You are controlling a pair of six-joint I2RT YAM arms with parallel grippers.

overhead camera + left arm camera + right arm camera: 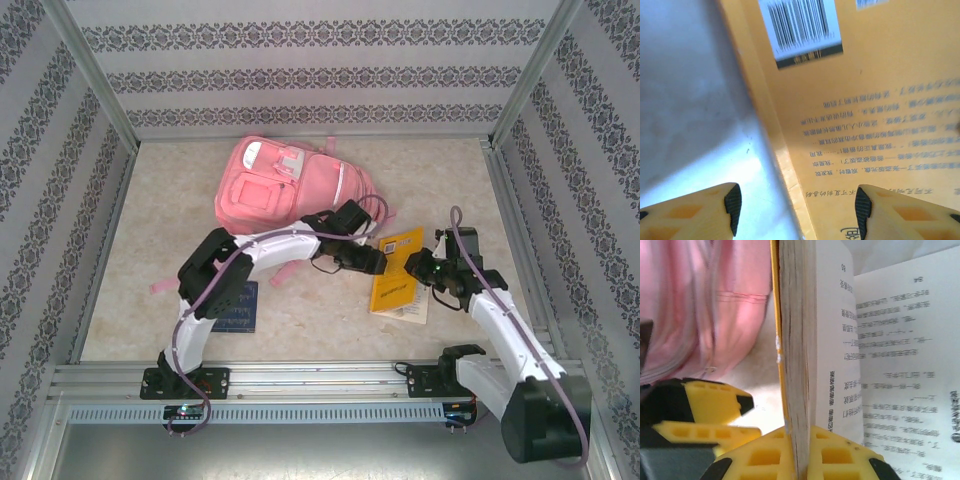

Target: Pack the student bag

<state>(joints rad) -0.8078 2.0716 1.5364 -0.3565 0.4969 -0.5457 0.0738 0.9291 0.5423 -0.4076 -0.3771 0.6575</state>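
Observation:
The student bag (290,185) lies flat at the back middle of the table, pink with white-trimmed pockets; its pink fabric (700,300) also shows in the right wrist view. A yellow book (397,272) rests in front of it to the right, partly open. My right gripper (420,266) (802,452) is shut on a block of the book's pages (797,340), with the yellow cover on the left and loose printed pages fanned out on the right. My left gripper (374,262) (797,205) stands open at the book's left edge, its fingers straddling the barcoded cover (865,100) without touching it.
A dark blue book (237,306) lies flat on the table under the left arm. Pink straps (165,285) trail from the bag toward the near left. Patterned walls with metal rails (510,210) enclose the table on three sides.

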